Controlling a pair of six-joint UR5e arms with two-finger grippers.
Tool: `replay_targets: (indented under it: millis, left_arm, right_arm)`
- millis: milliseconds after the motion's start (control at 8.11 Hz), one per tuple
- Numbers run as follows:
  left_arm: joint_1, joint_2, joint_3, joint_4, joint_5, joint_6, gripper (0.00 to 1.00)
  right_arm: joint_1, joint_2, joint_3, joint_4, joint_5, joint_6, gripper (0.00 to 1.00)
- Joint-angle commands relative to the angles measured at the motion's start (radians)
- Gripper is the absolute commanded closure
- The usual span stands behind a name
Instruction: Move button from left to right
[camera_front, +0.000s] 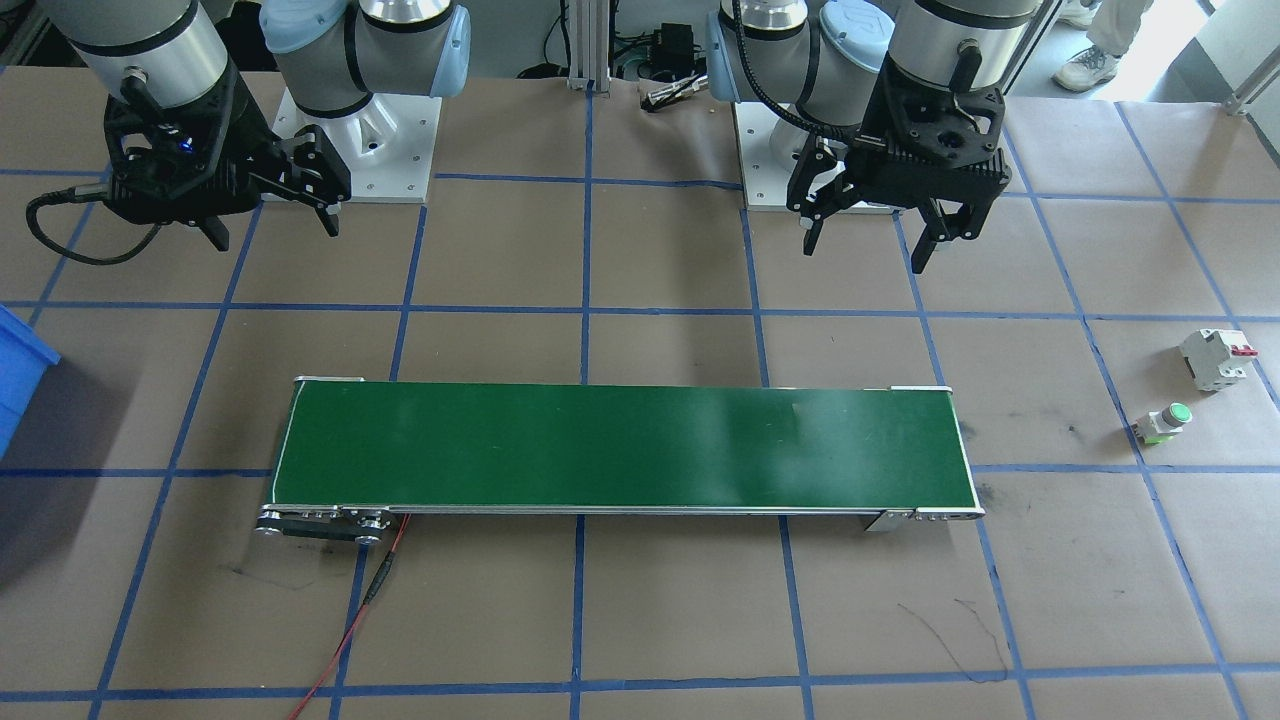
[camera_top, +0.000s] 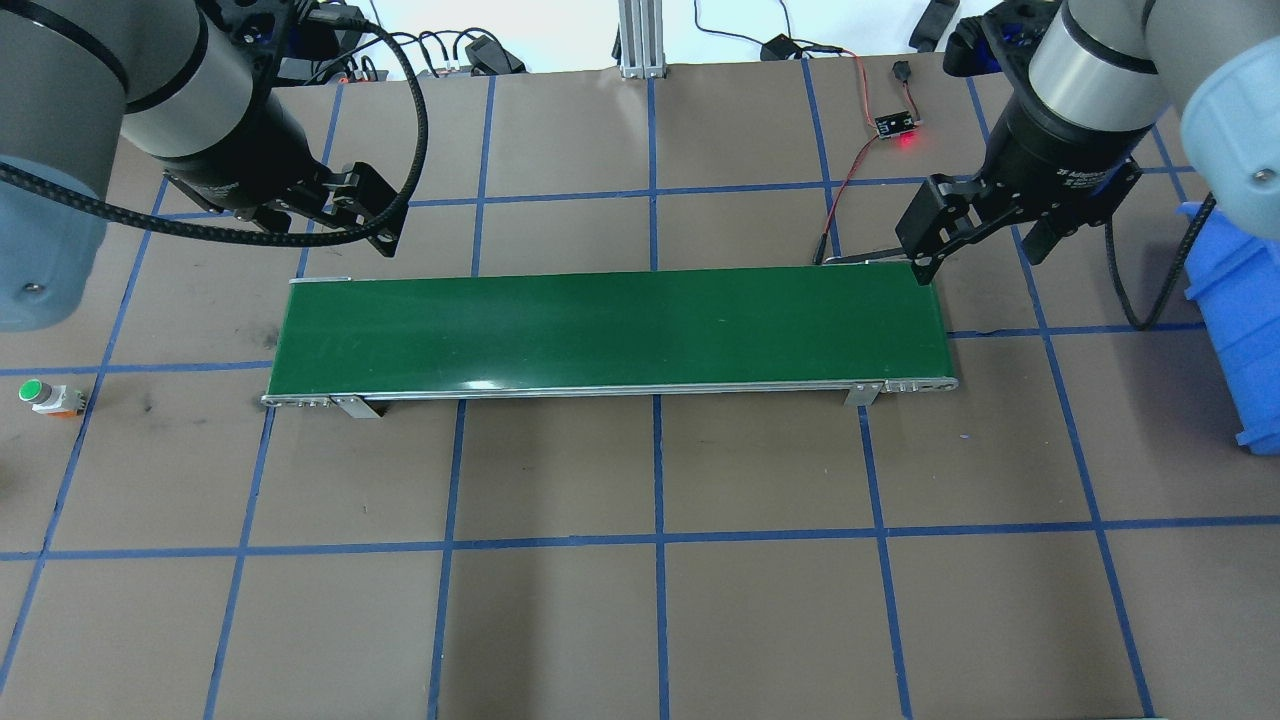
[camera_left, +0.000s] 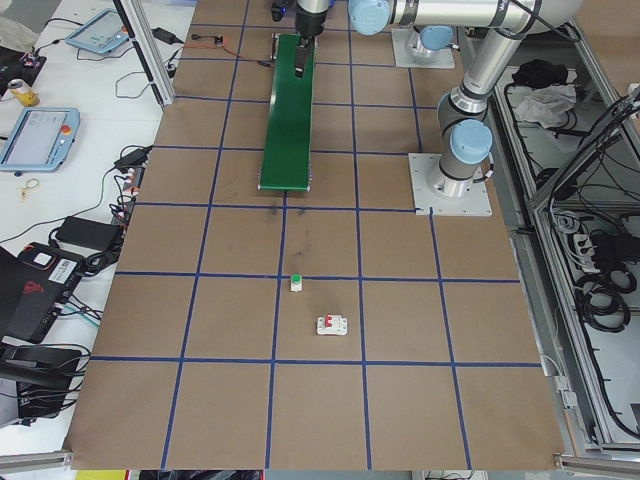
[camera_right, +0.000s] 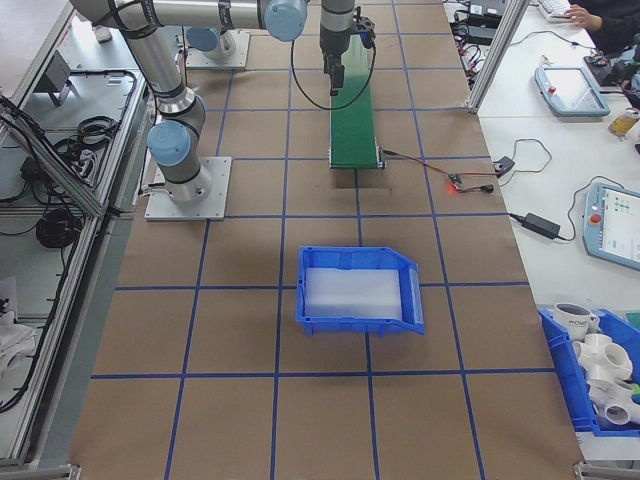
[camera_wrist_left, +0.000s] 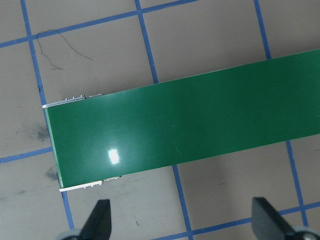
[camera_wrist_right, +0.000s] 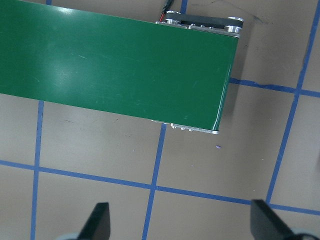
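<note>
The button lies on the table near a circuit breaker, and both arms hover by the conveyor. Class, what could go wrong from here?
1. The button stands upright, so the open left gripper might tip it when its jaws shut.
2. The circuit breaker sits close by; the jaws might bump or take it instead.
3. The blue bin stands beyond the conveyor end, so the button could overshoot.

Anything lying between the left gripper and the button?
No: in the front-facing view, only bare taped table separates the left gripper from the button; the circuit breaker sits aside.
</note>
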Motion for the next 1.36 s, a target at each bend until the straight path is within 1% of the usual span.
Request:
replay_targets:
  millis: [0, 123, 247, 370, 493, 616, 740, 863, 986, 1110, 1233]
  left_arm:
    - [0.003, 0.008, 0.0, -0.003, -0.002, 0.017, 0.0]
    - [0.015, 0.007, 0.004, -0.002, 0.0, 0.042, 0.0]
    - [0.038, 0.002, 0.003, 0.007, 0.001, 0.095, 0.0]
    - [0.136, -0.013, 0.0, 0.007, 0.002, 0.209, 0.0]
    - [0.279, -0.045, -0.009, 0.007, 0.003, 0.294, 0.0]
    - [0.396, -0.115, -0.02, 0.016, 0.0, 0.378, 0.0]
    - [0.491, -0.18, -0.022, 0.111, 0.001, 0.469, 0.0]
    - [0.576, -0.246, -0.025, 0.184, 0.036, 0.505, 0.0]
    - [0.637, -0.313, -0.019, 0.2, 0.125, 0.511, 0.0]
    - [0.687, -0.369, -0.019, 0.249, 0.138, 0.511, 0.0]
    - [0.704, -0.406, -0.019, 0.327, 0.14, 0.513, 0.0]
  right_arm:
    - [0.0, -0.001, 0.001, 0.0, -0.01, -0.002, 0.0]
    - [0.001, 0.001, 0.001, 0.0, -0.003, -0.002, 0.0]
    - [0.0, -0.001, -0.001, 0.0, -0.01, -0.002, 0.0]
    - [-0.002, -0.007, -0.004, 0.002, -0.012, 0.006, 0.0]
    - [0.0, -0.01, -0.004, 0.003, -0.018, 0.009, 0.0]
    - [-0.002, -0.01, -0.004, 0.005, -0.019, 0.009, 0.0]
    - [-0.002, -0.009, -0.006, 0.002, -0.009, 0.009, 0.0]
    - [-0.002, -0.009, -0.007, -0.001, -0.009, 0.012, 0.0]
    - [-0.002, -0.009, -0.007, -0.001, -0.013, 0.012, 0.0]
    - [-0.003, -0.01, -0.009, 0.003, -0.018, 0.012, 0.0]
    - [-0.002, -0.01, -0.007, 0.003, -0.018, 0.012, 0.0]
